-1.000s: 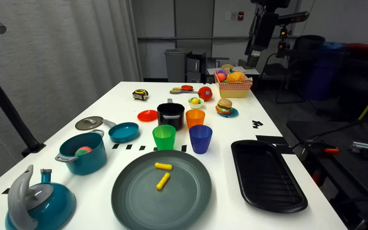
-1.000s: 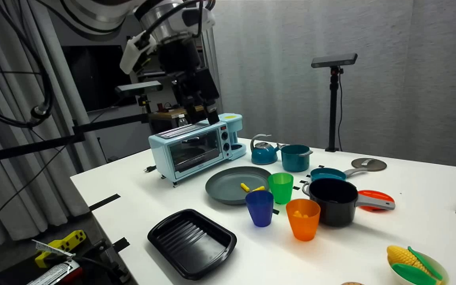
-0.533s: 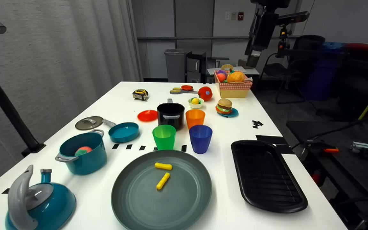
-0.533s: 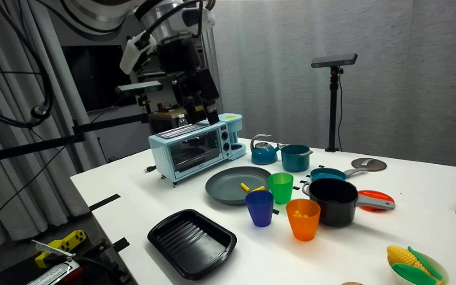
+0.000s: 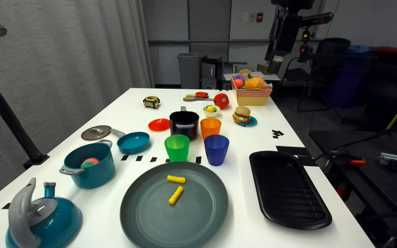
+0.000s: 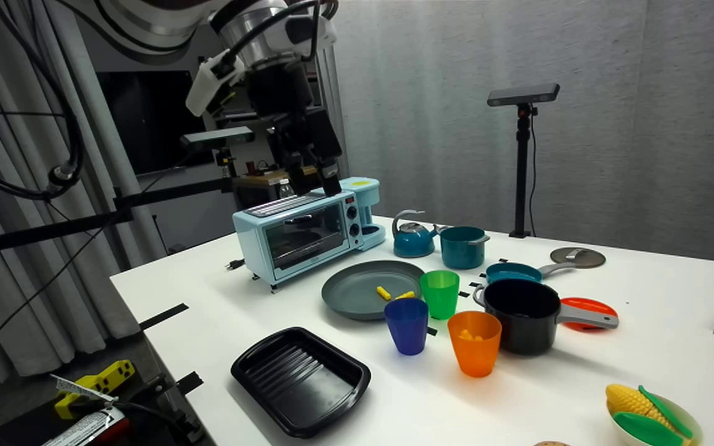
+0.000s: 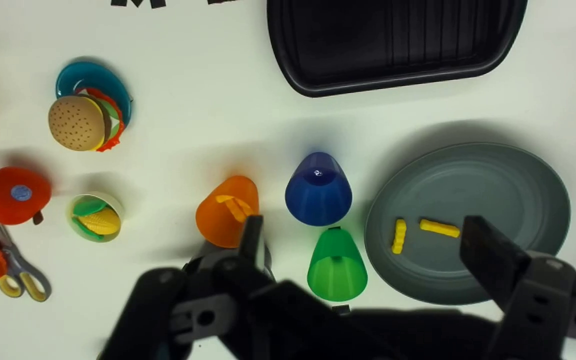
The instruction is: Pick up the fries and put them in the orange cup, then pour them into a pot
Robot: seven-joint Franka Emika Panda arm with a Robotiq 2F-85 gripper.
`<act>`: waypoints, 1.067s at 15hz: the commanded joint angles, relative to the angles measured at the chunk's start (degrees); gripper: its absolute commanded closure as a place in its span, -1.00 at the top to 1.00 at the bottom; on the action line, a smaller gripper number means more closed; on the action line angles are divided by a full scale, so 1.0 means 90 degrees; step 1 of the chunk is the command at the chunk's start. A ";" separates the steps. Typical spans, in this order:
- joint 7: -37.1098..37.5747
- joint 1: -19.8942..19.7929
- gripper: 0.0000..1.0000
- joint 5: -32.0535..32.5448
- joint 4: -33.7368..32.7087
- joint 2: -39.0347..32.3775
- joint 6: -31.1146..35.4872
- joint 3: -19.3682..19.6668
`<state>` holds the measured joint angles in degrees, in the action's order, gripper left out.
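From where I stood, the end effector (image 7: 364,235) hung well above the counter (image 7: 193,75), released, its jaws spread wide and holding nothing. In the wrist view, the orange cup (image 7: 219,220) stood upright below the end effector, just outside the jaws' left side, with some fries (image 7: 235,206) already in it; I couldn't count them. Beside that cup, mostly hidden by the end effector, was the black pot (image 6: 527,328), perhaps the one to pour into later. Down between the jaws showed the blue cup (image 7: 318,192) and the green cup (image 7: 337,260). Below, toward the jaws' right side, lay the plate (image 7: 513,185) with one fry (image 7: 399,236) near its left rim and another fry (image 7: 439,228) further right.

I took the step in hand to be fetching these two. The first lay square to the jaws' closing line, so it would need hardly any turning; the second wanted a good twist of the wrist. The neat way was to come right, keep clear of the green cup, lower straight down, stop before pressing the plate, and pinch mid-length, gently.
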<state>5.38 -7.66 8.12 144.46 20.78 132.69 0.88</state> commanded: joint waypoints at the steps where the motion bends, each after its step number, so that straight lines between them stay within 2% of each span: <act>1: -0.0460 0.0162 1.00 -0.0140 -0.0070 -0.0030 -0.0172 0.0170; 6: -0.0864 0.0215 1.00 -0.0171 -0.0047 -0.0059 -0.0024 0.0244; 7: -0.1697 -0.0097 1.00 -0.0166 0.0043 -0.0367 0.0493 0.0890; 8: -0.1944 -0.0086 1.00 -0.0270 0.0028 -0.0400 0.0487 0.1039; 9: -0.1096 0.0054 1.00 -0.0060 0.0014 -0.0145 0.0154 0.0512; 11: -0.1696 -0.0087 1.00 -0.0128 0.0017 -0.0326 0.0322 0.0990; 12: -0.1826 -0.0123 1.00 -0.0138 0.0017 -0.0382 0.0364 0.1085; 16: -0.1837 -0.0095 1.00 -0.0150 0.0017 -0.0406 0.0368 0.1031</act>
<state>-11.14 -8.41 6.82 144.67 17.12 136.11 10.29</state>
